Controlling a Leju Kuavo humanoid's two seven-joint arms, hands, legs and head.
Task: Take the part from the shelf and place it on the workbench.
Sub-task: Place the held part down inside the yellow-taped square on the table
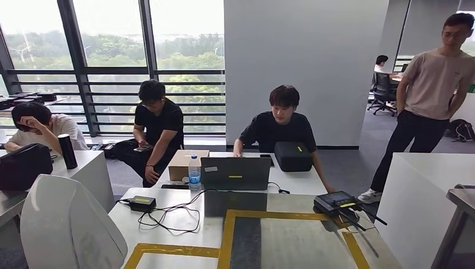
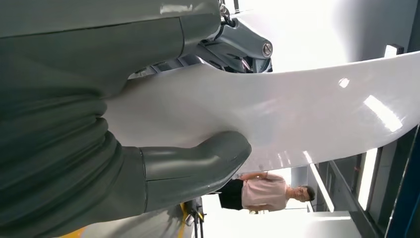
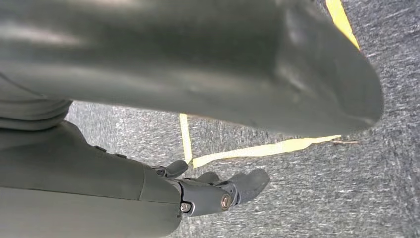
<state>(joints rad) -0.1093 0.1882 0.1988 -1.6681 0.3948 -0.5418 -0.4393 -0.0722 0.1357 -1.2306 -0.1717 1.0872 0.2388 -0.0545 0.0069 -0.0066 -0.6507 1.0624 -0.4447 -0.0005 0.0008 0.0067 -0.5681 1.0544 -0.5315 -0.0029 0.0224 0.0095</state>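
Note:
The part (image 1: pixel 70 227) is a large white curved panel, rising at the lower left edge of the head view beside the workbench (image 1: pixel 179 227). In the left wrist view my left hand (image 2: pixel 129 168) grips this white part (image 2: pixel 297 114), its thick grey thumb (image 2: pixel 198 166) pressed on one face and dark fingers (image 2: pixel 237 47) behind the other. My right hand (image 3: pixel 208 191) hangs over grey carpet with yellow tape lines, fingers apart and holding nothing.
The workbench carries a yellow-taped dark mat (image 1: pixel 280 241), a black box with cables (image 1: pixel 143 203), a laptop (image 1: pixel 235 174), a bottle (image 1: pixel 194 172), a cardboard box (image 1: pixel 182 162) and a black case (image 1: pixel 292 156). Three people sit behind it; one stands by a white table (image 1: pixel 425 190).

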